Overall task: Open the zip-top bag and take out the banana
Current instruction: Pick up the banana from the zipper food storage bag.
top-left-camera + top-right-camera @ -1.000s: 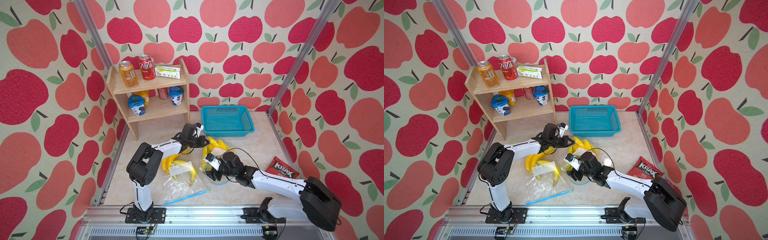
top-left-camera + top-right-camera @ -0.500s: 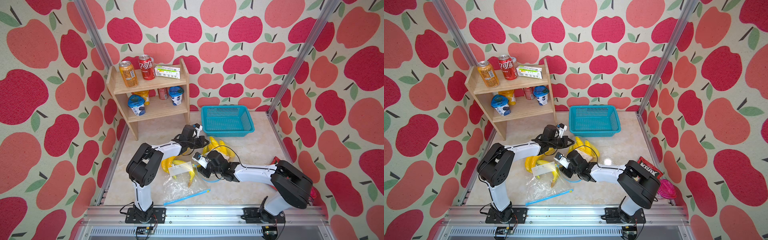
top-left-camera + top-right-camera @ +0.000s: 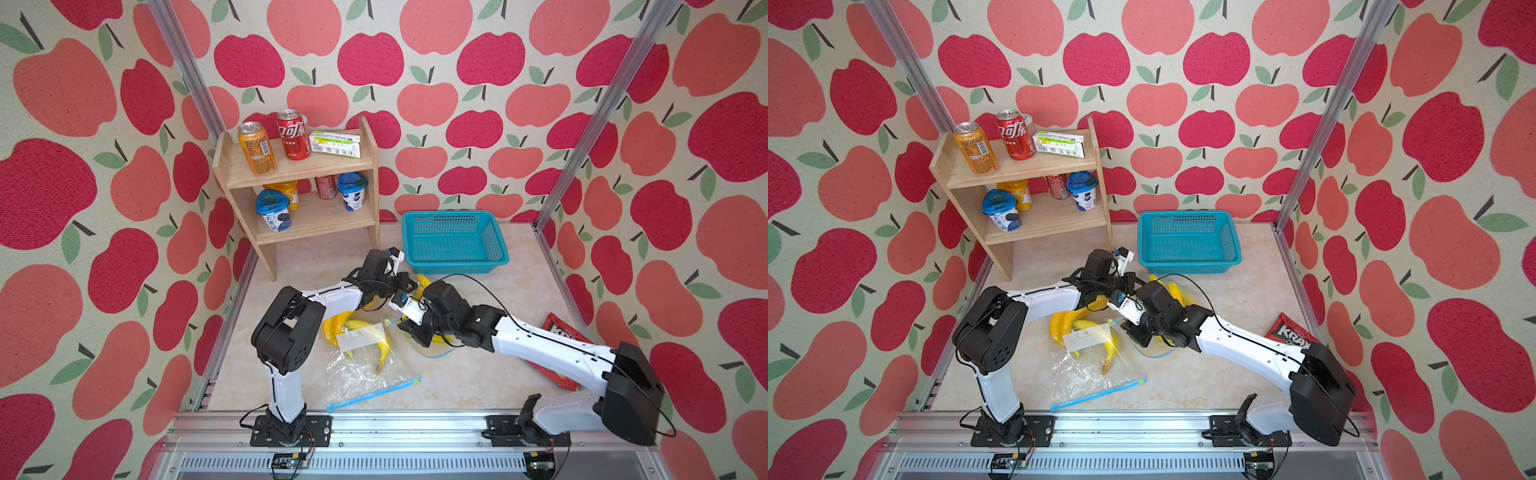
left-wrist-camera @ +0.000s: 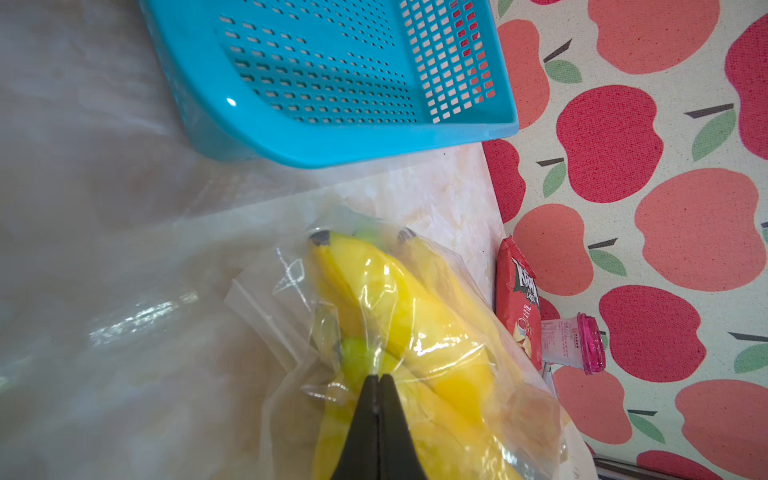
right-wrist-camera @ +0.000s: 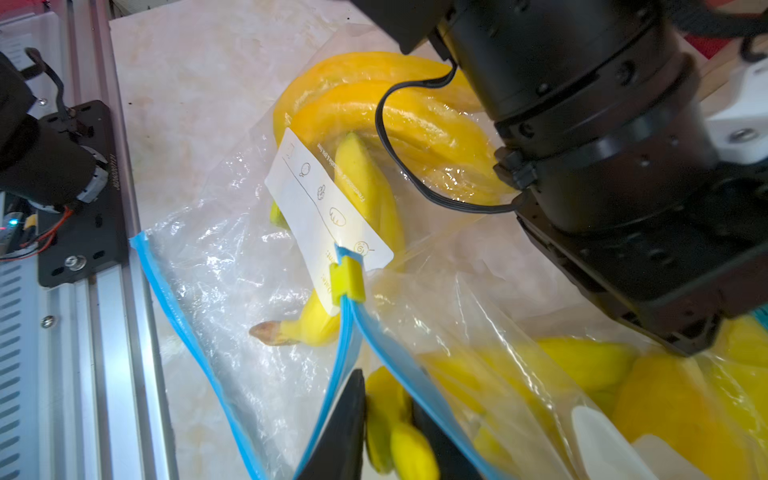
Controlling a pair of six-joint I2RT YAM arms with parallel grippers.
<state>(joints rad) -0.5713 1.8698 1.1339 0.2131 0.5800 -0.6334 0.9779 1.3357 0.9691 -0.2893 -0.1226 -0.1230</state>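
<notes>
Wooden shelf (image 3: pixel 316 224) stands in the desk's rear left corner, with an orange can (image 3: pixel 256 147) and a red can (image 3: pixel 293 135) on its top board and cups below. A second bag (image 3: pixel 357 374) lies flat near the front edge, left of centre, its blue zip strip toward the front and a bunch of bananas under its white label. The left gripper (image 4: pixel 377 380) reaches out to mid-desk, its tips pressed together on a fold of the zip-top bag (image 4: pixel 436 332). That bag sits mid-desk just in front of the basket, with yellow bananas showing through the film. Its mouth is open: two blue zip edges spread apart from the yellow slider (image 5: pixel 347 278). The right gripper (image 5: pixel 386 390) comes in from the right with both fingers between those edges, drawn in narrow around the end of a banana (image 5: pixel 392 428), which fills the gap; the wrist view is blurry there. The teal basket (image 3: pixel 457 266) is at the rear edge, right of centre. A red chip packet (image 3: pixel 1293 338) lies at the right edge, partly under the right arm. A pink-capped bottle (image 4: pixel 575 345) lies just beside it.
</notes>
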